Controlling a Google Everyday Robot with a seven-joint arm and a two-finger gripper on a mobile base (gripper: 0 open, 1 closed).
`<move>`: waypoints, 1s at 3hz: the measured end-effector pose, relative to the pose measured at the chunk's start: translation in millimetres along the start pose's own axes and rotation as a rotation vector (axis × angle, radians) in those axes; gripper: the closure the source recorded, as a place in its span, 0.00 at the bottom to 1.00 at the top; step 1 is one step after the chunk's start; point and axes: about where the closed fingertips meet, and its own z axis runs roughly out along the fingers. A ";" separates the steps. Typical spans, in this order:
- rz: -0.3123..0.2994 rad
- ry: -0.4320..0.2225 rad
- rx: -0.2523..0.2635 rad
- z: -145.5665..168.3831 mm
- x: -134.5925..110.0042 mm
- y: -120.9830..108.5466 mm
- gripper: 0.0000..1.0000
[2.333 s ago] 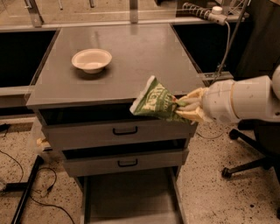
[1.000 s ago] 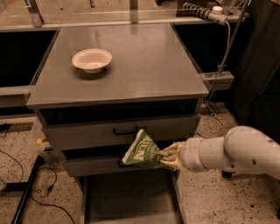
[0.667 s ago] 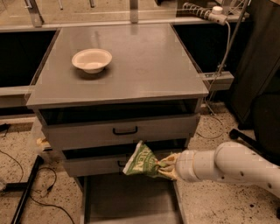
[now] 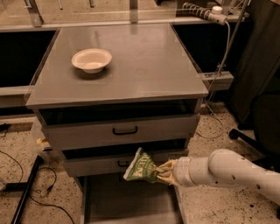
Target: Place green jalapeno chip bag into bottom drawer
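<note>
Speckled stone floor point(image 4: 17, 144) throughout, dark recesses to either side, grey metal cabinet at centre. Flat grey counter point(image 4: 144, 61) on top of cabinet; bears one white bowl point(image 4: 91, 59) toward left rear, upright, well apart from everything else. Below counter, upper drawer point(image 4: 78, 134) shut, black handle point(image 4: 125, 130) at mid-front. Middle drawer point(image 4: 87, 166) shut beneath it, its handle partly hidden. Bottom drawer point(image 4: 109, 201) pulled out toward camera, low side rails and bare grey tray floor in view. White arm point(image 4: 236, 173) reaches in low from right edge, roughly level. Gripper point(image 4: 164, 171) at arm's left end, in front of middle drawer's right half and above open bottom drawer. Jaws clamped on right-hand end of green jalapeno chip bag point(image 4: 140, 167). Bag held in air, tilted, pale label toward camera, upper corner overlapping middle drawer front beside its handle; hangs over rear part of bottom drawer, apart from tray floor. White power strip point(image 4: 199, 11) on ledge at rear right, cable dropping beside cabinet. Black bar point(image 4: 27, 188) on floor at left. Dark chair base point(image 4: 245, 136) on floor at right.
</note>
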 end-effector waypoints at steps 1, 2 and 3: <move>0.018 -0.007 -0.007 28.4 15.6 -0.6 1.00; 0.014 -0.004 -0.015 84.1 52.6 0.7 1.00; -0.019 -0.031 -0.011 132.1 88.7 3.2 1.00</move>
